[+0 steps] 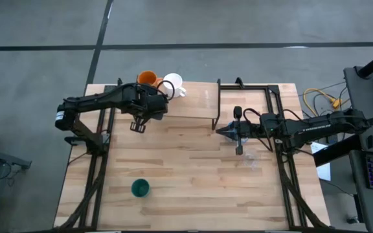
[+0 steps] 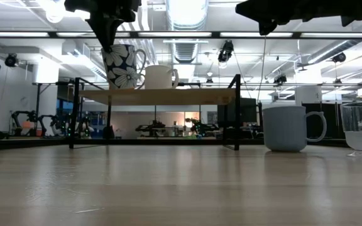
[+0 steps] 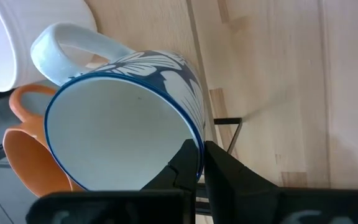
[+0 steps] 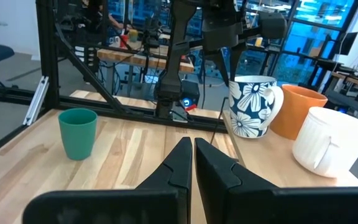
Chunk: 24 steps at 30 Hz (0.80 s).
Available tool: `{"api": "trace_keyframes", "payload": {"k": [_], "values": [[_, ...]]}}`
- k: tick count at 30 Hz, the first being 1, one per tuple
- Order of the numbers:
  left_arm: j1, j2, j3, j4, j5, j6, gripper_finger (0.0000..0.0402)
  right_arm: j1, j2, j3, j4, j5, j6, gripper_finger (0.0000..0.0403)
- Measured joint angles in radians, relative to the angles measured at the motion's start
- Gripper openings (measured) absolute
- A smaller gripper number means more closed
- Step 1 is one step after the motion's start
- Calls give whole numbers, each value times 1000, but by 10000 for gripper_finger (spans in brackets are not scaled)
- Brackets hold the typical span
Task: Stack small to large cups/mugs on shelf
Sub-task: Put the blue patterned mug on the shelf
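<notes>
Left gripper [image 3: 199,163] hides floral mug [image 3: 129,118] rim (partly).

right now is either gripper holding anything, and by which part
The left gripper is shut on the rim of the white mug with dark markings at the shelf. The right gripper is shut and holds nothing.
</notes>
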Motion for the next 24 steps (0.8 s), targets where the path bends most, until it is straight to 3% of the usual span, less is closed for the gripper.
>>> {"api": "trace_keyframes", "payload": {"k": [14, 24], "values": [[0, -2, 5, 0, -37, 0, 42, 0, 0, 0, 2, 0, -5, 12], [0, -2, 4, 0, -63, 1, 45, 0, 0, 0, 2, 0, -7, 12]]}}
